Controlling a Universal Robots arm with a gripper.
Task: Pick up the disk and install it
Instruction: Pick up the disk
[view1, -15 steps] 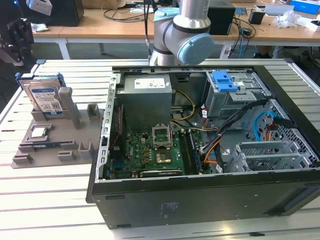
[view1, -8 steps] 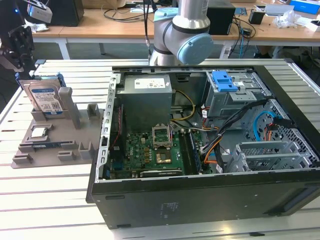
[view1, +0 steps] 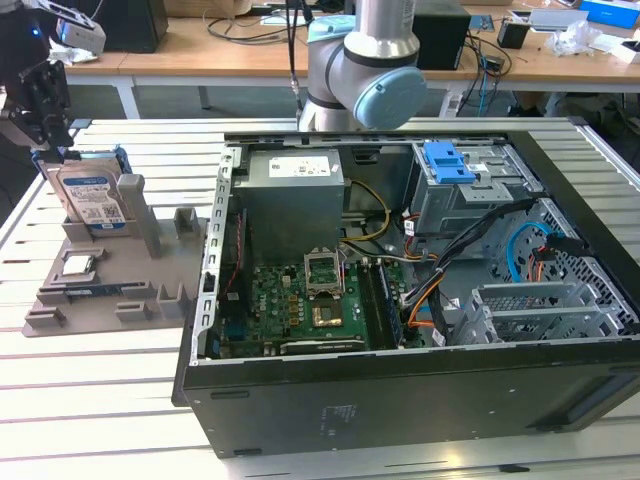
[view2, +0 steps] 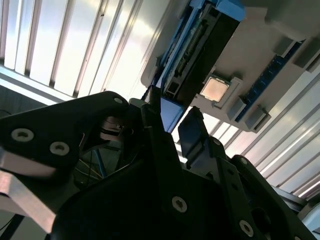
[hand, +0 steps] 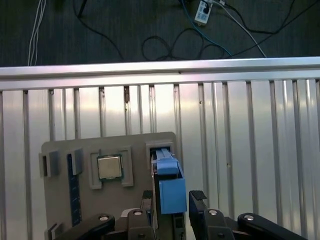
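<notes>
Hovering at pick step: gripper (hand: 172, 199) spread wide, fingers (hand: 198, 199) straddling the disk (view1: 90, 197), not clamped. Disk stands upright in grey holder (view1: 110, 290), 9 o'clock of computer case (view1: 400, 400). Grasp likely needs square contact on both sides.

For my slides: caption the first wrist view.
Open pincer straddling the upright disk in its grey holder, beside the CPU chip.

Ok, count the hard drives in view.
1: the disk stands in the grey tray at the exterior view's left, the open gripper straddling it. The computer's drive cage may hide more.
</notes>
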